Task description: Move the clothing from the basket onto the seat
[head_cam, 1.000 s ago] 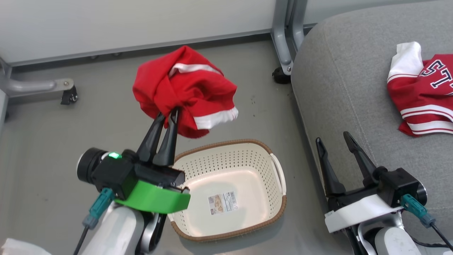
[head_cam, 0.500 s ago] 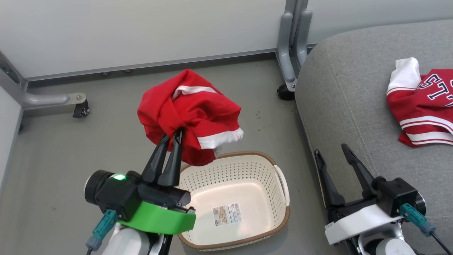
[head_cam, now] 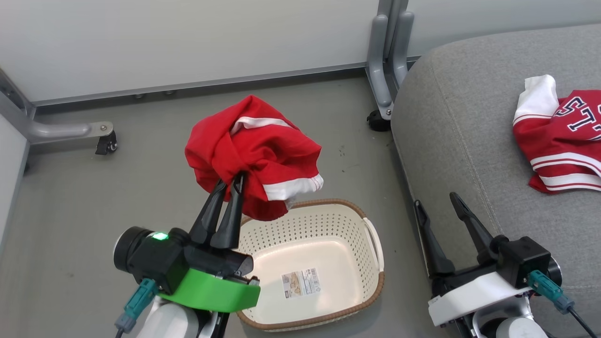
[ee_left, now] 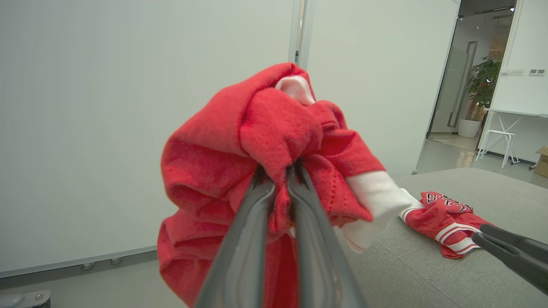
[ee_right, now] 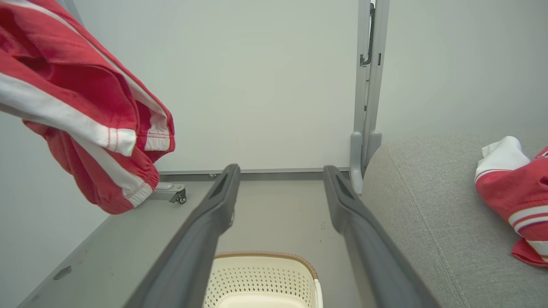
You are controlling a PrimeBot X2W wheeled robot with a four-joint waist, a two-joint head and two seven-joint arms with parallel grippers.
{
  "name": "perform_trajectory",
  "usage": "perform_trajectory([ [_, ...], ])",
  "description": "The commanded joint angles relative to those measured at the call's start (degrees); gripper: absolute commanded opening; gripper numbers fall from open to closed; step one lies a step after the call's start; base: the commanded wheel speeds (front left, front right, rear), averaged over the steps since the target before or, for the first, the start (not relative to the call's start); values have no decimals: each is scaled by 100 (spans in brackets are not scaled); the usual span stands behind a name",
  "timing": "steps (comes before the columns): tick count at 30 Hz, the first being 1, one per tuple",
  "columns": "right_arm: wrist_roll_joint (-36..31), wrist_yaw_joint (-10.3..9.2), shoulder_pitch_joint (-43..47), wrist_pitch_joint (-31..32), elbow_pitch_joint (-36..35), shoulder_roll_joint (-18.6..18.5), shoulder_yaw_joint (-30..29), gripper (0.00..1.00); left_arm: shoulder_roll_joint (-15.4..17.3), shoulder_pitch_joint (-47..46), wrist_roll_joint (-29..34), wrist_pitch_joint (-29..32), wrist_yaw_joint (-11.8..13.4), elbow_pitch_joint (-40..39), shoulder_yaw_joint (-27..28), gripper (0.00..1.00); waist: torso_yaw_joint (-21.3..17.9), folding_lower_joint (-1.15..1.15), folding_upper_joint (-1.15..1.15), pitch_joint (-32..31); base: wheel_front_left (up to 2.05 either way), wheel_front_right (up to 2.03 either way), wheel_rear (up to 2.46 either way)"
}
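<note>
My left gripper (head_cam: pixel 231 180) (ee_left: pixel 276 177) is shut on a bunched red garment with white stripe trim (head_cam: pixel 253 152) (ee_left: pixel 274 141) (ee_right: pixel 85 111), holding it in the air above the back rim of the basket. The cream perforated basket (head_cam: pixel 357 244) (ee_right: pixel 257 273) stands on the floor with nothing in it but its barcode sticker (head_cam: pixel 300 283). A second red garment with black-and-white lettering (head_cam: pixel 563 136) (ee_left: pixel 445 216) (ee_right: pixel 518 192) lies on the grey seat (head_cam: pixel 469 117) (ee_left: pixel 428 265) (ee_right: pixel 428 205). My right gripper (head_cam: pixel 434 202) (ee_right: pixel 280 171) is open beside the seat's left edge, holding nothing.
A white wall panel runs along the back, with grey metal frame legs on castors at the far left (head_cam: pixel 101 141) and by the seat's corner (head_cam: pixel 378 119). Grey floor (head_cam: pixel 94 197) lies around the basket.
Between the first earlier frame and the middle one the whole picture shifted down, so the camera moved. Since then the left gripper and garment have hardly moved, and the right gripper has moved slightly left.
</note>
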Motion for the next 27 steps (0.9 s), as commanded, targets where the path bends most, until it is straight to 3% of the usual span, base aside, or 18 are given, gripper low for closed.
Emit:
perform_trajectory([
  [1, 15, -4, -14, -12, 6, -8, 12, 100, 4, -9, 44, -18, -20, 9, 18, 0, 5, 1, 0, 3, 0, 0, 0],
  [8, 114, -4, -245, 86, 70, -249, 395, 100, 49, -98, 42, 10, -47, 10, -8, 0, 49, 1, 0, 40, 0, 0, 0],
  [15, 597, -3, -938, 69, 547, -570, 1338, 100, -6, -232, 24, 43, -95, 3, -106, 0, 175, 1, 0, 142, 0, 0, 0],
  [27, 1373, -3, -2454, -390, 1913, -514, 2864, 100, -141, -373, -20, 55, -246, 57, -387, 0, 445, 1, 0, 212, 0, 0, 0],
])
